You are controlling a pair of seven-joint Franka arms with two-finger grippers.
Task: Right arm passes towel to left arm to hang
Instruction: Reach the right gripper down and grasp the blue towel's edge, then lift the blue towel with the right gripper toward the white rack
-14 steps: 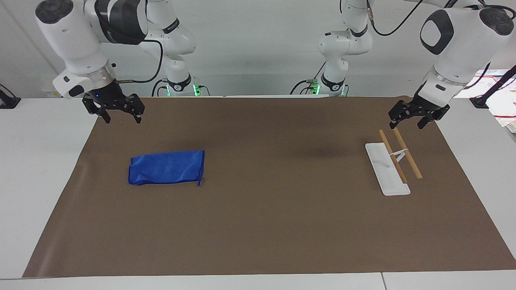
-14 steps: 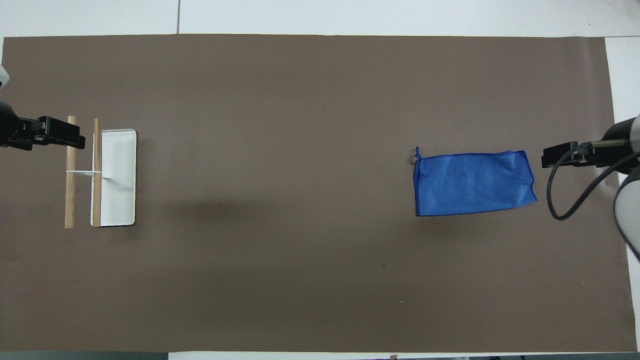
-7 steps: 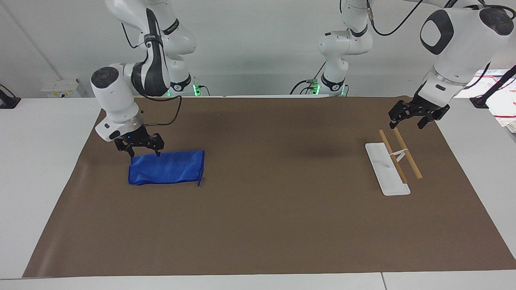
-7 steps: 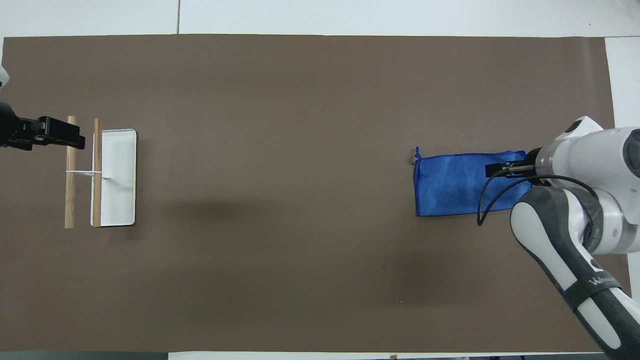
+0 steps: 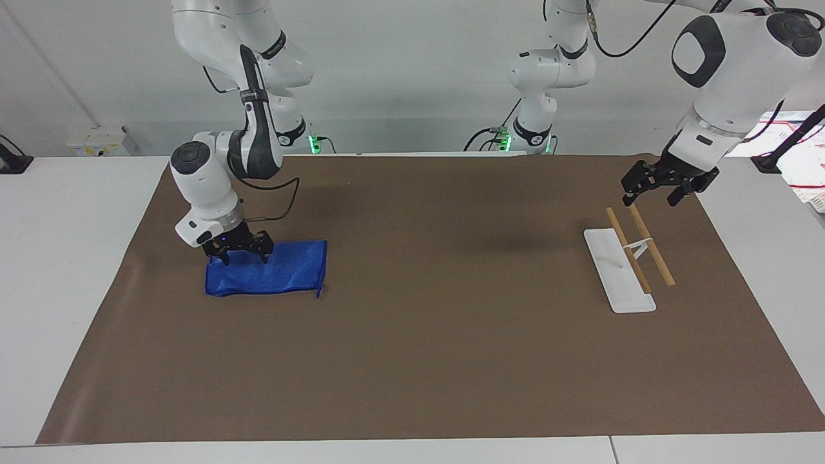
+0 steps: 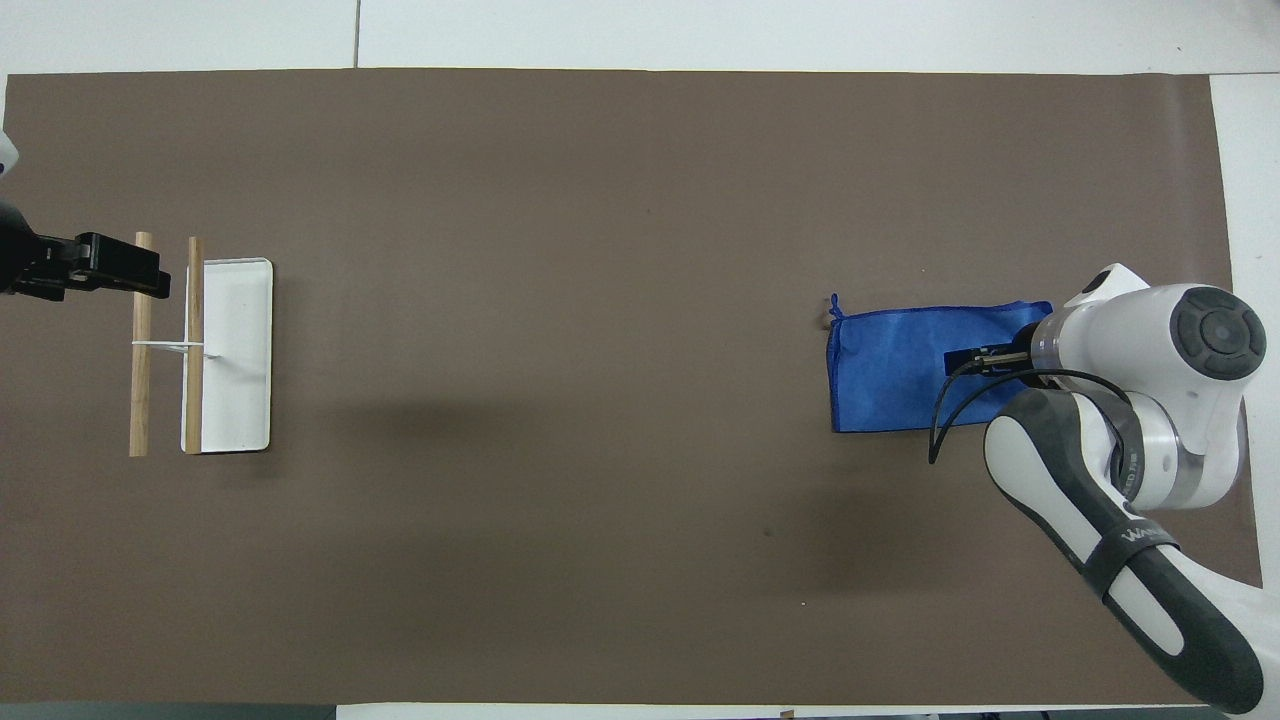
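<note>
- Blue towel (image 5: 265, 268) lies flat on the brown mat (image 5: 425, 361) toward the right arm's end of the counter; the right pincer (image 5: 236, 251), fingers spread, is over its outer half.
- Bare mat between towel and rack.
- Left pincer (image 5: 664, 187), spread, waits above the wooden-rail rack (image 5: 628, 261).

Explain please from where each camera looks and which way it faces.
Facing view: high across the table, facing the robots; shows both arms in part, right gripper low at the towel, left gripper over the rack.
Overhead view: high above the robots' end, looking steeply down; shows the right arm's forearm, the left gripper's tip.
Shared: towel, rack, brown mat.
</note>
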